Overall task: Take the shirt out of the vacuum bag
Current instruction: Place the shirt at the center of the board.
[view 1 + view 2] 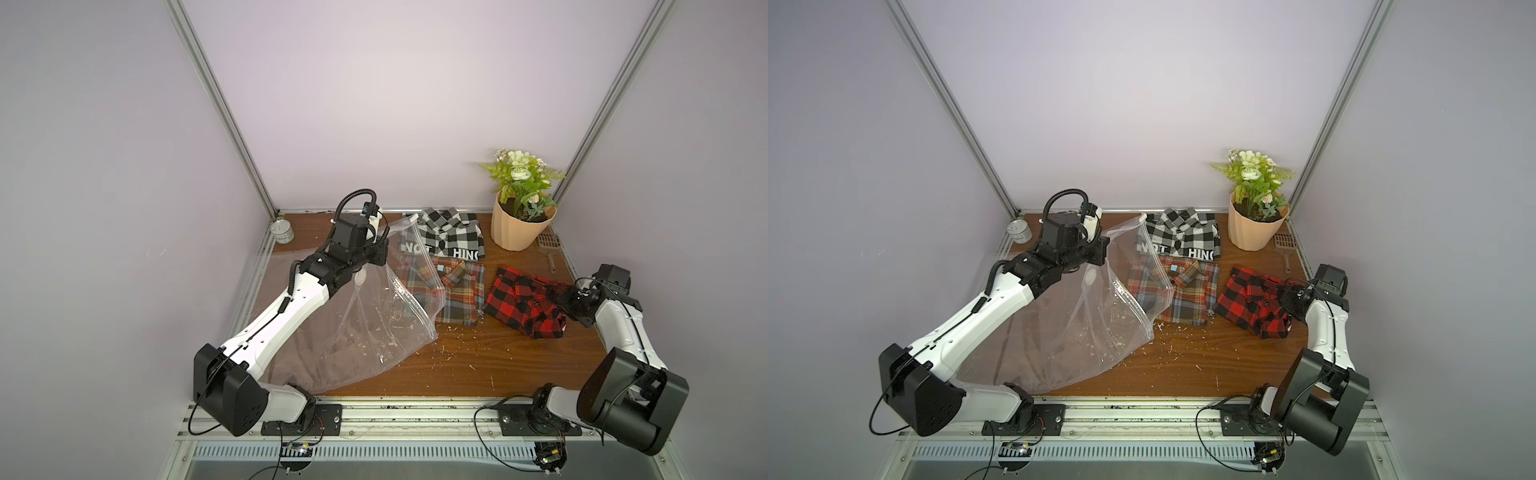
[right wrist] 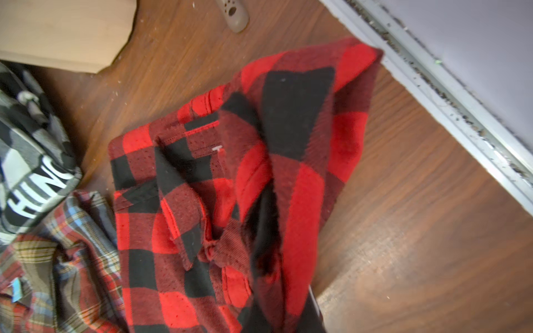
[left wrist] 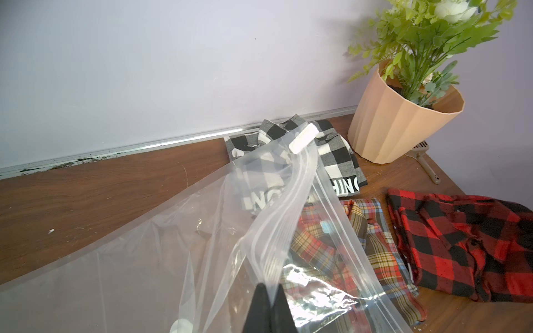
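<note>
In a top view the vacuum bag (image 1: 370, 328) is seen left of centre, its edge raised by the left gripper (image 1: 386, 245); the red shirt (image 1: 523, 307), outside it right of centre, is pinched by the right gripper (image 1: 555, 296). In the left wrist view the jaws are clamped on the slick zip strip (image 3: 277, 227), which could be let slip. In the right wrist view the plaid shirt (image 2: 57, 274) alongside could be snagged.

I see glossy clear plastic on the vacuum bag (image 1: 374, 332), matt woven cloth on the red-and-black shirt (image 1: 519, 303), a smooth wood-grain tabletop (image 1: 478, 365), a matt ribbed flowerpot (image 1: 513, 232).
</note>
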Robot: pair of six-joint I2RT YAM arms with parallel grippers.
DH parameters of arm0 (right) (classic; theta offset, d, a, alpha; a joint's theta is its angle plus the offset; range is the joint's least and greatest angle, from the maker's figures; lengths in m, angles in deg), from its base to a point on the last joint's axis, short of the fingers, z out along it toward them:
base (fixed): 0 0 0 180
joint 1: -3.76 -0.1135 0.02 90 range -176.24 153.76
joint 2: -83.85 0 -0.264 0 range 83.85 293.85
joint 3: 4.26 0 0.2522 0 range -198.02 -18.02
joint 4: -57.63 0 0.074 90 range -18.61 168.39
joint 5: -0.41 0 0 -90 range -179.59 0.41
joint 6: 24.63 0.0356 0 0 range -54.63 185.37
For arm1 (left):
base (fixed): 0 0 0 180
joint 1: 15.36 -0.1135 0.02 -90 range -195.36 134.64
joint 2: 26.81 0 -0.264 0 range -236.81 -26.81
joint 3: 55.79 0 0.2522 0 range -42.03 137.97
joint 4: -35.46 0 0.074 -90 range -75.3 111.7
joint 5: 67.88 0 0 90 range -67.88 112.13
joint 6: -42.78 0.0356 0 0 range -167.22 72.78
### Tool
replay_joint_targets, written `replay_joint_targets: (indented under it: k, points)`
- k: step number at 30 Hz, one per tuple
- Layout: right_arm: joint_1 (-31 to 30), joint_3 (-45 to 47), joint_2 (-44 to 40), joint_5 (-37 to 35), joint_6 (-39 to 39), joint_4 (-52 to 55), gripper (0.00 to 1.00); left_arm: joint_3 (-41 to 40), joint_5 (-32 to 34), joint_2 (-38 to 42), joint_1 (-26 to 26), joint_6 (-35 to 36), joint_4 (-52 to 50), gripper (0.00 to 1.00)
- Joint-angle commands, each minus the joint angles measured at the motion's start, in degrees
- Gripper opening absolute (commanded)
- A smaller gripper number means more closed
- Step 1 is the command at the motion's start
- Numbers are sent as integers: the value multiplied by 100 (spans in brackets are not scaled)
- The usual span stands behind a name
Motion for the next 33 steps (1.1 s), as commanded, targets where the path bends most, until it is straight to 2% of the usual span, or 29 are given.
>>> replay_joint_targets:
  k: [1,5,8,10,13,16,21,27,33]
  points:
    - [-237,-286,128,-160,-48,-225,0,65,-369,-51,-43,-56,295,1]
    - [-325,-659,448,-346,-70,-95,1,88,-556,-82,8,-142,347,1]
    - [-316,-963,587,-404,-77,94,31,172,-482,-104,202,-74,350,1]
    - [-316,-1066,573,-189,-42,124,48,271,-431,-150,302,-41,314,1]
    - [-316,-1088,386,226,-7,45,62,321,-386,-135,306,-66,312,1]
    - [-316,-1153,157,245,-36,191,72,339,-312,-85,303,-10,254,1]
    - [-517,-977,-580,591,61,306,80,381,-296,22,251,-2,216,1]
    - [-1708,-97,-1051,-317,558,93,84,683,-339,101,236,58,121,0]
    - [-2135,458,-827,-1072,1041,-397,84,936,-437,219,236,23,-5,1]
